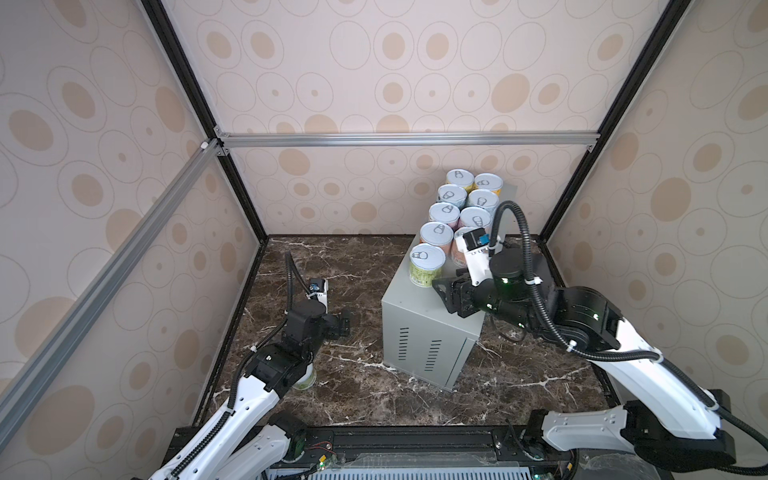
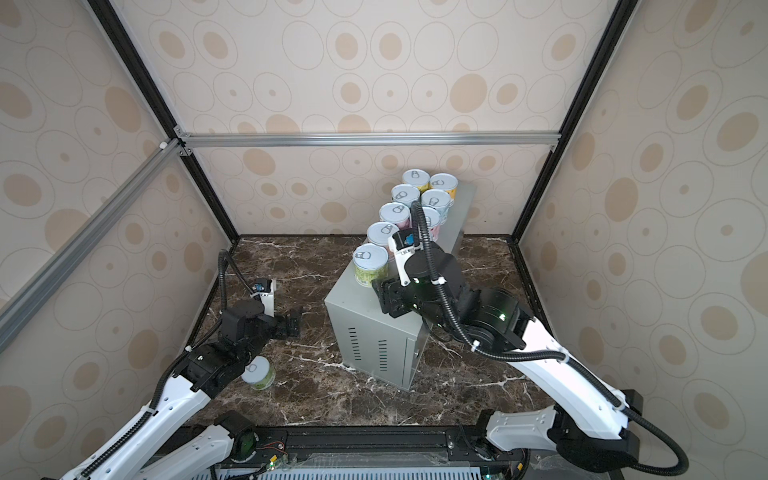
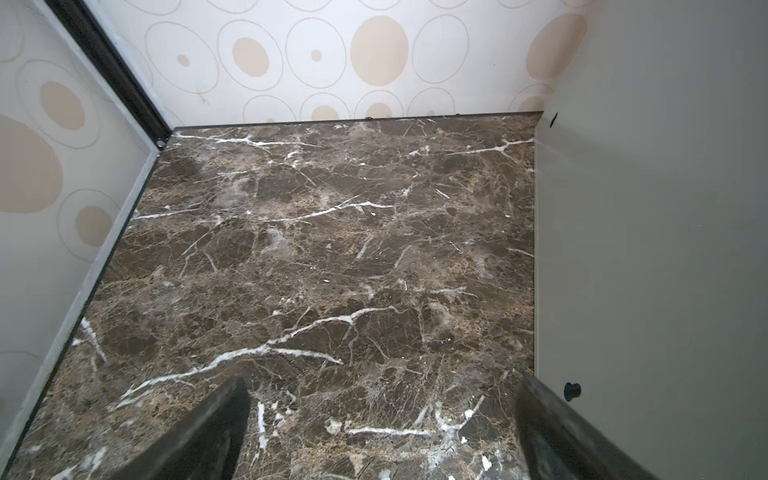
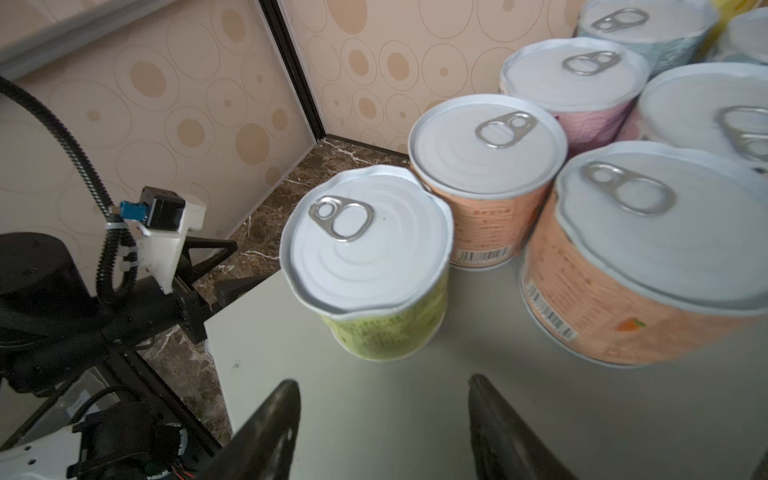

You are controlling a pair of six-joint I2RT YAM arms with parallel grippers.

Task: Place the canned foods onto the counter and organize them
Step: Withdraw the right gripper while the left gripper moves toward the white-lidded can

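Both top views: the bench (image 1: pixel 415 316) stands right of centre on the marble (image 1: pixel 353 386), vent slots on its near end. Nine cans (image 1: pixel 444 212) sit upright on its top in two rows running back toward the wall, packed close. The green can (image 1: pixel 427 262) is the one nearest the front. The right hand (image 1: pixel 440 295) is over the bare front part of the bench top, just beside the green can and not touching it. The left hand (image 1: pixel 346 326) is well above the marble, left of the bench. In a top view a loose can (image 2: pixel 257 371) stands on the marble near the front, partly hidden under the left arm.

Left wrist: left hand (image 3: pixel 382 436) spread wide, nothing in it. Bare marble ahead, bench side wall close by one finger.

Right wrist: right hand (image 4: pixel 384 424) parted by a modest gap, empty, over the bench top. Green can (image 4: pixel 365 257) just ahead, upright, rim dented, looks to touch a salmon can (image 4: pixel 486 174) behind it. A second salmon can (image 4: pixel 648 270) stands beside, apart from the green can.
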